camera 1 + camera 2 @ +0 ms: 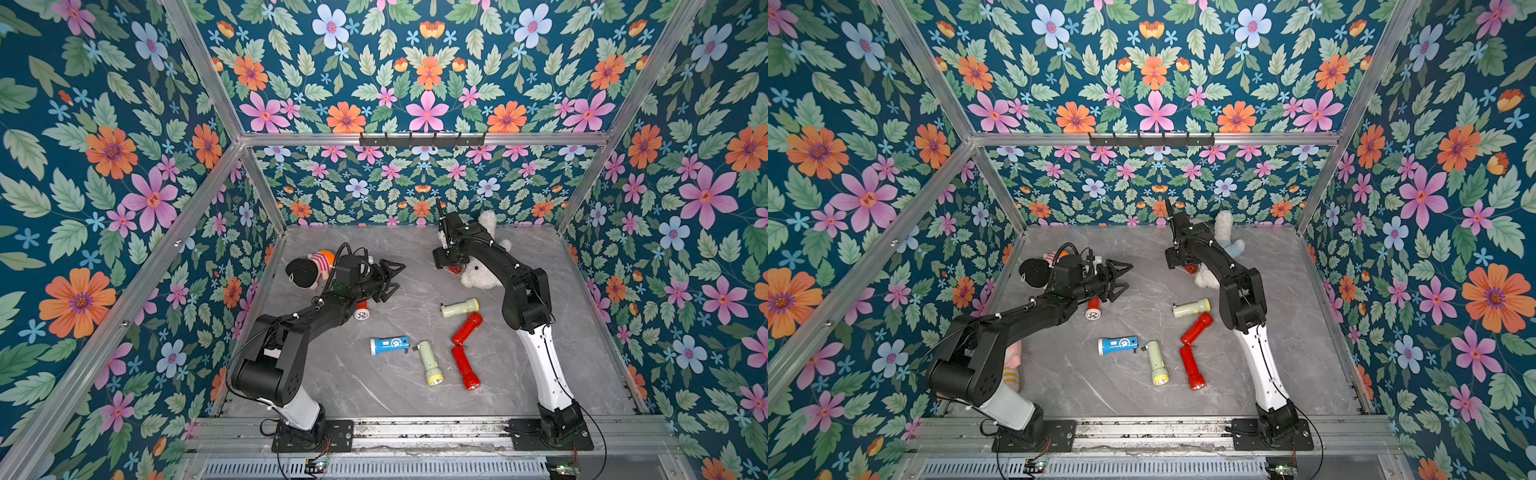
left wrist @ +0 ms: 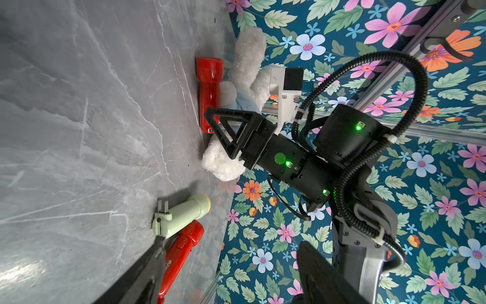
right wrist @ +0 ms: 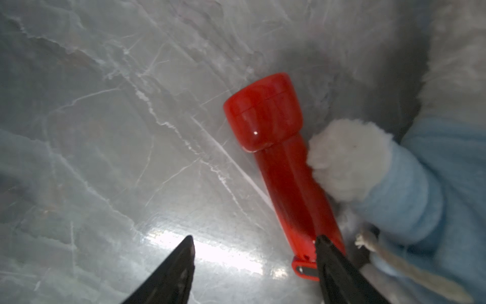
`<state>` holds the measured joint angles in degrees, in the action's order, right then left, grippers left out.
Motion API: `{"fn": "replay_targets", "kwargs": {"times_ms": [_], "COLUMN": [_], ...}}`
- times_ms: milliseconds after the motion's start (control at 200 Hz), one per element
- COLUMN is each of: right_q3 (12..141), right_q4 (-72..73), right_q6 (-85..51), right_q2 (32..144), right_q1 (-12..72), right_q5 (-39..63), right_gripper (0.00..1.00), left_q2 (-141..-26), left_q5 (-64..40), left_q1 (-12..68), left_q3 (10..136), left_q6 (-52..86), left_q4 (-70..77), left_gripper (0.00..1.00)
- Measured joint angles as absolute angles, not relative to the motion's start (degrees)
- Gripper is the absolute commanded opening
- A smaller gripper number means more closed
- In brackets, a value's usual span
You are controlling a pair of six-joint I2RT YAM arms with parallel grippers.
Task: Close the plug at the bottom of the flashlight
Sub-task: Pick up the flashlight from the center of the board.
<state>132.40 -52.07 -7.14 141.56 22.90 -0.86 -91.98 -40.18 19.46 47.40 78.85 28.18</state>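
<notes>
Right hand (image 3: 254, 238) spread, one finger at the tail of the red flashlight (image 3: 276, 126), which lies on the counter (image 3: 105, 131) against the white plush toy (image 3: 347, 158). Left hand (image 1: 399, 276) spread, nothing held. Risk judged: plush fabric could be caught on closing, or the flashlight pushed aside.

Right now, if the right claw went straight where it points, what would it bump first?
Probably the grey table, straight ahead of the open right claw; one fingertip might clip the red flashlight at its tail.

Red flashlight (image 3: 286, 163), white-and-blue plush (image 3: 347, 158), grey marbled table (image 3: 105, 131) — teal floral walls (image 1: 415, 83)
</notes>
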Motion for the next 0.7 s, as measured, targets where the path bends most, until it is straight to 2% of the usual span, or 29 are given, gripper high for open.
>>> {"fn": "replay_targets", "kwargs": {"times_ms": [175, 260, 365, 460, 540, 620, 655, 700], "right_q3": [136.8, 139.1, 139.1, 136.7, 134.1, 131.8, 130.7, 129.4], "right_q4": [-53.7, -54.7, -55.7, -55.7, -55.2, -54.8, -54.4, -53.8], "right_q6": [-6.7, -6.4, -6.3, -6.1, -5.4, -4.0, -3.4, -2.5], "right_q2": [144.8, 146.9, 148.0, 147.5, 146.5, 145.1, 144.6, 144.0], "right_q1": [22.3, 22.3, 22.3, 22.5, 23.5, 24.9, 25.6, 26.5], "right_q5": [-0.2, 0.2, 1.7, 3.1, 3.8, 4.6, 4.6, 4.5], "right_gripper": [0.73, 0.69, 0.60, 0.45, 0.20, 0.05, 0.01, 0.00], "left_q2": [-91.8, -91.8, -91.6, -91.0, -90.7, -90.4, -90.2, -90.1], "left_q5": [-40.2, -40.2, -40.2, -40.2, -40.1, -40.1, -40.1, -40.1], "left_q1": [18.9, 18.7, 18.1, 17.3, 16.5, 15.8, 15.4, 14.9], "left_q3": [47.3, 47.4, 47.4, 47.5, 47.7, 48.2, 48.6, 49.0], "left_q6": [77.7, 77.4, 76.5, 76.2, 75.6, 74.6, 74.1, 73.2], "left_q4": [26.9, 26.1, 25.6, 24.7, 23.0, 21.2, 20.4, 19.4], "left_gripper": [0.82, 0.82, 0.82, 0.82, 0.82, 0.82, 0.82, 0.82]}}
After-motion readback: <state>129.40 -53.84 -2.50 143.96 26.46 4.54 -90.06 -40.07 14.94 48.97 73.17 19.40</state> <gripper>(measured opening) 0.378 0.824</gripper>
